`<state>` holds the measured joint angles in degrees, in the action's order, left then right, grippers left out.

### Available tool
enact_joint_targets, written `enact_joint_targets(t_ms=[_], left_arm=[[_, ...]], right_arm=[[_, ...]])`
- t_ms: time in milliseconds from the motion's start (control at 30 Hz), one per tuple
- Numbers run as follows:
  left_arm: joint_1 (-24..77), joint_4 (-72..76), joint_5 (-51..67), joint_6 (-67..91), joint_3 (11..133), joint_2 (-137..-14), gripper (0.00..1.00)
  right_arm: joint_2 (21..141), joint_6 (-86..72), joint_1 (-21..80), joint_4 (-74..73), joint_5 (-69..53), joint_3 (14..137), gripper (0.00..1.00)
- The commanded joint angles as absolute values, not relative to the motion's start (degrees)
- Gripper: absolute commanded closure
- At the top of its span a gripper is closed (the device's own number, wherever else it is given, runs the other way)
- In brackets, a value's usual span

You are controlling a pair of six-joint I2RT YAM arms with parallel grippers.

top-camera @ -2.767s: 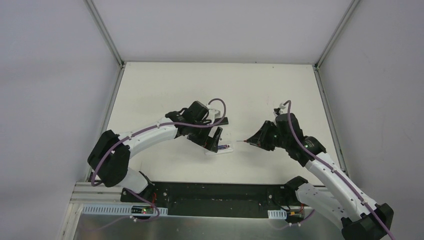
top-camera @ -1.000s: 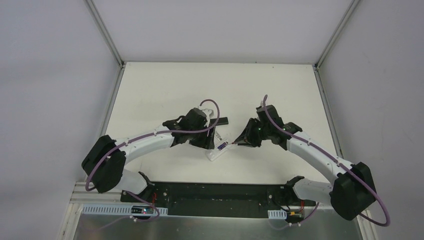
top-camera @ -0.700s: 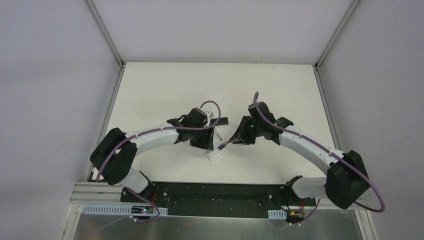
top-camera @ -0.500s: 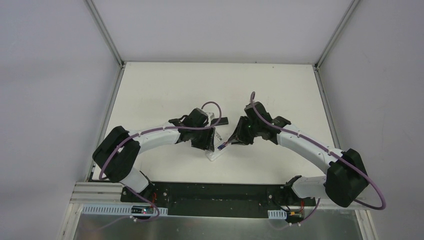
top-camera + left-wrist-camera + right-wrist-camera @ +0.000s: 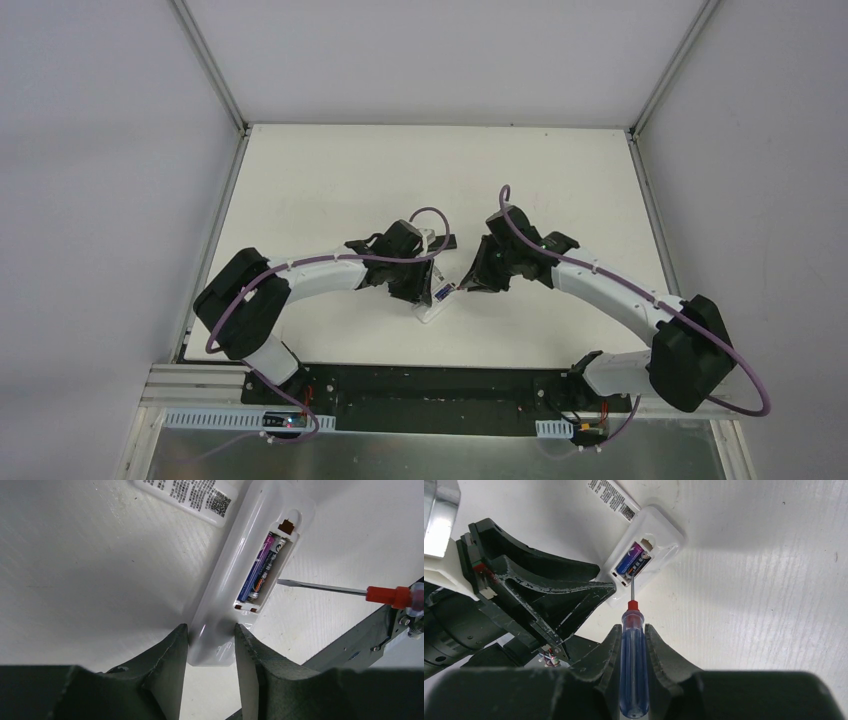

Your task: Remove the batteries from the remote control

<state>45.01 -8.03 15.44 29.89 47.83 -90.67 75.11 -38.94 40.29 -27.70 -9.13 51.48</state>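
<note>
The white remote control (image 5: 225, 595) lies back-up on the table, its battery bay open. Two batteries (image 5: 260, 570), one purple-blue and one dark, sit side by side in the bay. My left gripper (image 5: 211, 630) is closing on the remote's near end, a finger at each side. My right gripper (image 5: 632, 627) is shut on the blue-handled screwdriver (image 5: 633, 645). The screwdriver's tip rests at the bay's edge beside the batteries (image 5: 633, 559). In the top view both grippers meet over the remote (image 5: 432, 305) at the table's near middle.
The detached battery cover (image 5: 190, 495), white with a printed label, lies just beyond the remote. A small black object (image 5: 445, 241) sits behind the left gripper. The black base rail (image 5: 440, 385) runs along the near table edge.
The left jaws are closing in on the remote's sides. The right arm has carried the screwdriver left, bringing its tip to the battery bay.
</note>
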Motion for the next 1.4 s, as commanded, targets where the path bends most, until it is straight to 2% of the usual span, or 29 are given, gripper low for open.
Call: enact_joint_targets(t_ms=[0,400,833,1100,1367], left_arm=[[45.7,-7.5,13.4,30.4,47.3,-91.6,0.64],[46.2,-7.5,14.2,29.7,47.8,-92.7,0.72],[46.4,-7.5,13.8,29.7,48.0,-92.6,0.73],[46.5,-7.6,13.7,29.3,47.8,-92.2,0.68],[46.5,-7.6,13.5,29.0,48.0,-92.6,0.71]], right_arm=[[76.3,-39.0,40.6,-27.6,-8.2,53.9,1.00],[77.3,-39.3,40.6,-25.4,-8.7,54.1,1.00],[79.2,-38.9,40.6,-24.2,-6.2,52.9,1.00],[80.2,-38.3,40.6,-24.2,-5.8,51.9,1.00],[82.9,-35.5,41.8,-28.8,-5.1,54.1,1.00]])
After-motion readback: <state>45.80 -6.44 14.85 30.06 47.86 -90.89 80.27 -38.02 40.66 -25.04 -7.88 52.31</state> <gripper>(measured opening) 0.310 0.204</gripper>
